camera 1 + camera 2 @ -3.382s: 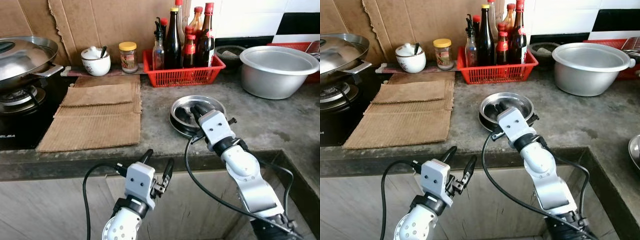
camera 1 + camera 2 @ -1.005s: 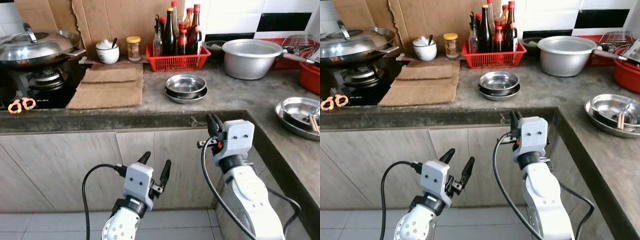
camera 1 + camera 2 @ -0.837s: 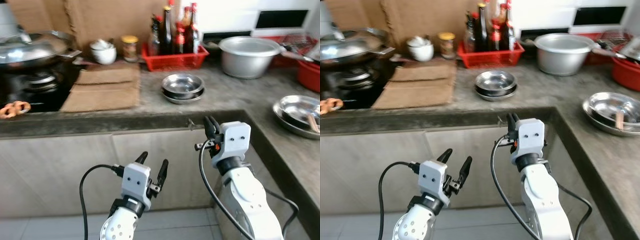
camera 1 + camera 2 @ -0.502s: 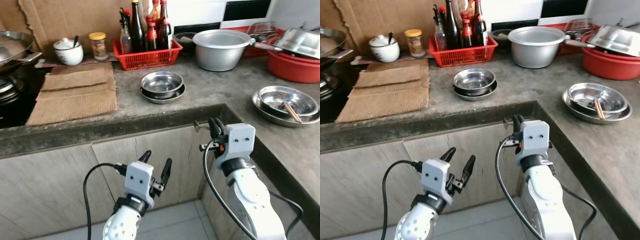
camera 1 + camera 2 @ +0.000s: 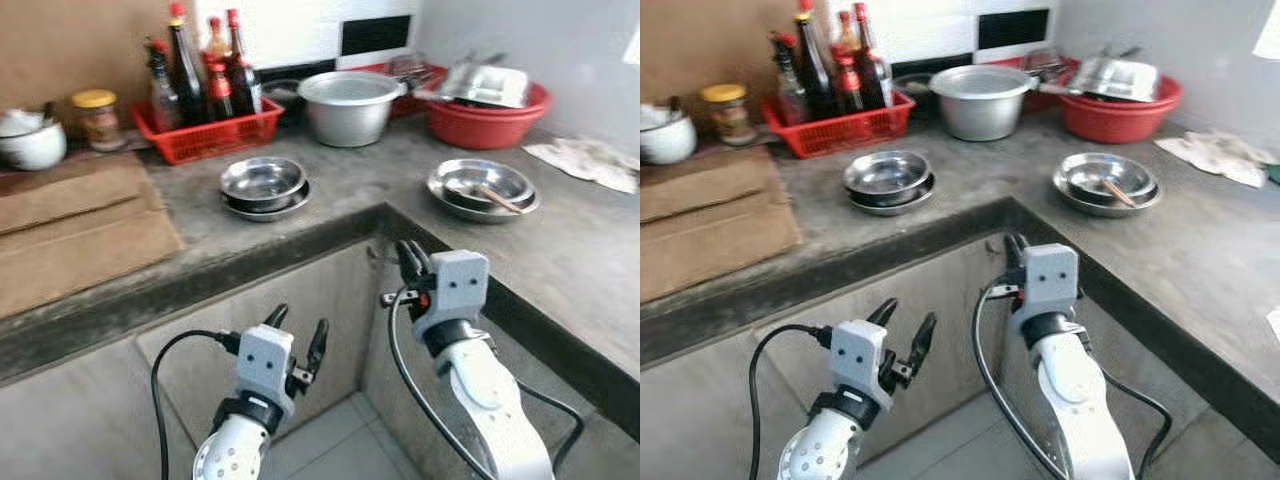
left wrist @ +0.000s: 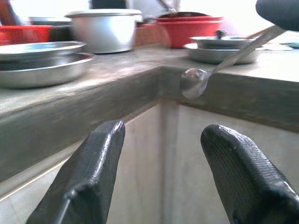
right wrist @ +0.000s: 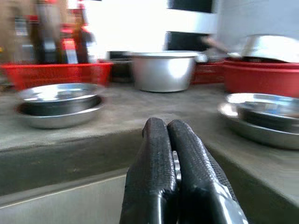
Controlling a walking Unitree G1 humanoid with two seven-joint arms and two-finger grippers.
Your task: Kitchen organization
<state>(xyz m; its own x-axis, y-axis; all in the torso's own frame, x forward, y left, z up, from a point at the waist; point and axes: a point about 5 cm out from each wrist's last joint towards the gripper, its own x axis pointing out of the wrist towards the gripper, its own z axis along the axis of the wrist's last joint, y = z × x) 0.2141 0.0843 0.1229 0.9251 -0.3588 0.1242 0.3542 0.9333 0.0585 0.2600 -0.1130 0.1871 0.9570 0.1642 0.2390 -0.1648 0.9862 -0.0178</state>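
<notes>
My right gripper (image 5: 408, 255) hangs in front of the counter's inner corner, a little above its edge, shut on a thin metal spoon (image 6: 194, 83). The spoon's bowl sticks out past the fingertips, and a sliver of metal shows between the closed fingers (image 7: 161, 154). Lower down before the cabinet doors, my left gripper (image 5: 298, 325) stands open and holds nothing. Two stacked steel bowls (image 5: 262, 183) sit on the grey counter (image 5: 340, 190). On the right wing of the counter lies a steel plate (image 5: 483, 188) with a bowl and chopsticks in it.
Along the back stand a red basket of bottles (image 5: 205, 115), a large aluminium pot (image 5: 353, 105) and a red basin (image 5: 485, 105) with metal ware. Cardboard sheets (image 5: 70, 230) lie at the left, a cloth (image 5: 590, 160) at the far right. Tiled floor shows below.
The right gripper has come off the stacked bowls and away from the counter, shut. The whole view has backed off and swung right, bringing in the counter's right wing. The left gripper stays open.
</notes>
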